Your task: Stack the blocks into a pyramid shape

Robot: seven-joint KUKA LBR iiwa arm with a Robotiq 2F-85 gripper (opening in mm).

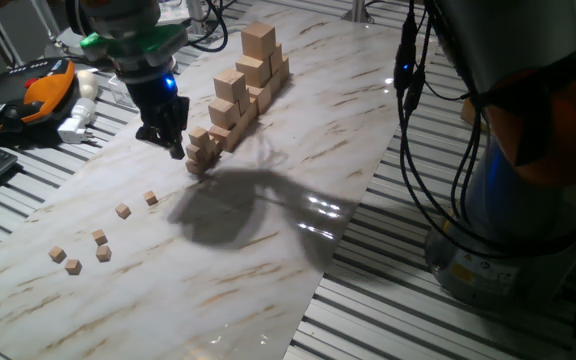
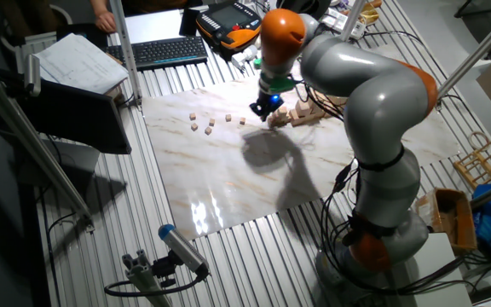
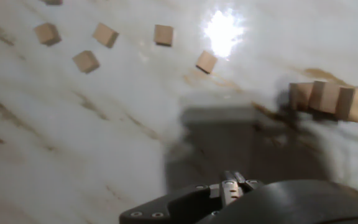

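Our gripper [image 1: 173,146] hovers beside the stepped stack [image 1: 240,90], its grip shut; we should approach the scattered blocks [image 1: 100,237] vertically, centring fingers on one cube.

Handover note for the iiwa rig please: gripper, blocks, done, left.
Gripper: above the marble board, beside the low end of the big stepped cube stack; shut, nothing visibly held.
Blocks: six small cubes loose and scattered flat on the board's near-left part, none touching.
Done: nothing stacked yet.
Left: the whole pyramid.
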